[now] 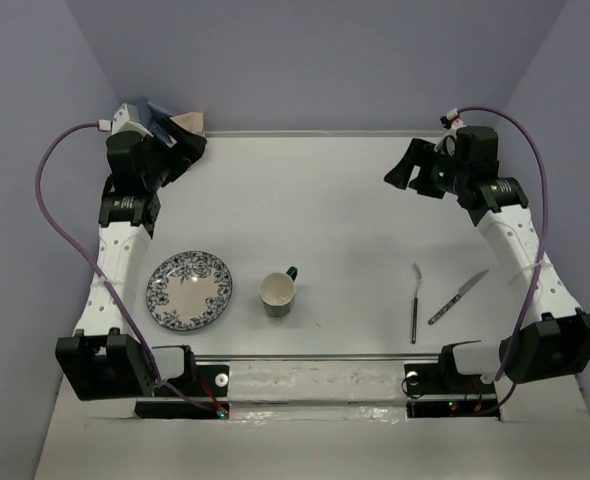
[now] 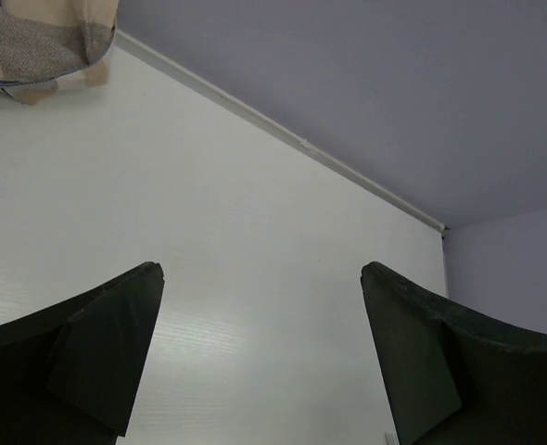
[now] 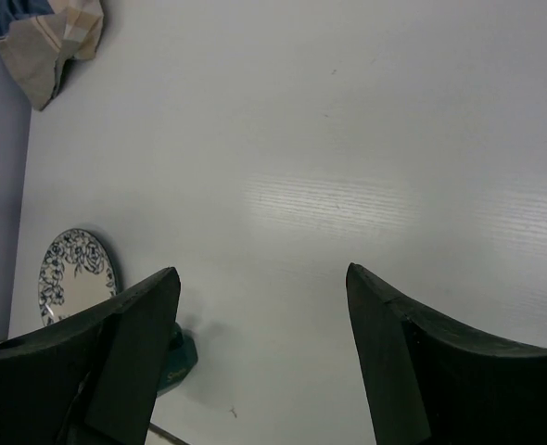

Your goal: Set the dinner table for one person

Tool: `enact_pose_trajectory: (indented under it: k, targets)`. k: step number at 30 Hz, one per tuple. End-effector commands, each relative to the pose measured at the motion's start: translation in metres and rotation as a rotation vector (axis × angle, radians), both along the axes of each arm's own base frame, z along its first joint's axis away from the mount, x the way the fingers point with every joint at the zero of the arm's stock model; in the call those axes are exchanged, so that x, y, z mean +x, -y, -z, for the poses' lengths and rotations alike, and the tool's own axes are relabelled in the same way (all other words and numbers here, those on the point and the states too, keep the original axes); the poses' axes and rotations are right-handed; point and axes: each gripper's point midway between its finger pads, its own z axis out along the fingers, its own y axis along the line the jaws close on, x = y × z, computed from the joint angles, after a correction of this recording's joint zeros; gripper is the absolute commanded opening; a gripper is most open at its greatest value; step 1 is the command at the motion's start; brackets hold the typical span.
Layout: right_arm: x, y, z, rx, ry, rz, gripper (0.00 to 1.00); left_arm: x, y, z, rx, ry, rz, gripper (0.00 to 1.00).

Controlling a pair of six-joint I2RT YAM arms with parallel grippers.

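The left gripper (image 2: pixel 261 271) hangs wide open with nothing in it, near the striped cloth (image 1: pixel 180 124) bunched in the far left corner, maybe ready to grab it. The plate (image 1: pixel 189 290), mug (image 1: pixel 277 294), fork or spoon (image 1: pixel 415 300) and knife (image 1: pixel 458 297) lie loose on the dinner table (image 1: pixel 325 200) under both arms, not yet arranged. The right gripper (image 3: pixel 261 272) is open and empty too.

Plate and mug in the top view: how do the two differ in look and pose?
The plate is wide, flat and shallow, while the mug is narrower and stands upright. The plate has a blue floral pattern round its rim; the mug is dark green outside and plain cream inside. The mug has a handle and the plate has none. Both are empty and sit side by side, not touching, on the table.
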Motion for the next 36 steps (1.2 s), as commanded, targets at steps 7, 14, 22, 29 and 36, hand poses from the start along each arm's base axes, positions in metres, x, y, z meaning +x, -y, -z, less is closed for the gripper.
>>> enact_pose_trajectory:
  k: [7, 14, 22, 29, 36]
  targets:
    - [0.000, -0.004, -0.014, -0.018, 0.058, -0.017, 0.78, 0.063, -0.065, 0.020, -0.105, 0.074, -0.251, 0.93]
    - [0.002, -0.006, 0.000, -0.021, 0.024, -0.033, 0.78, 0.116, -0.096, 0.074, -0.376, 0.001, -0.395, 0.88]
    - [0.015, -0.011, 0.013, -0.023, -0.012, -0.057, 0.78, 0.183, -0.117, 0.144, -0.558, -0.086, -0.534, 0.89]
    - [0.022, -0.022, 0.032, -0.021, -0.059, -0.112, 0.78, 0.232, -0.141, 0.174, -0.574, -0.089, -0.621, 0.90]
    - [0.038, -0.029, 0.038, -0.001, -0.091, -0.119, 0.78, 0.260, -0.142, 0.194, -0.566, -0.161, -0.620, 0.90]
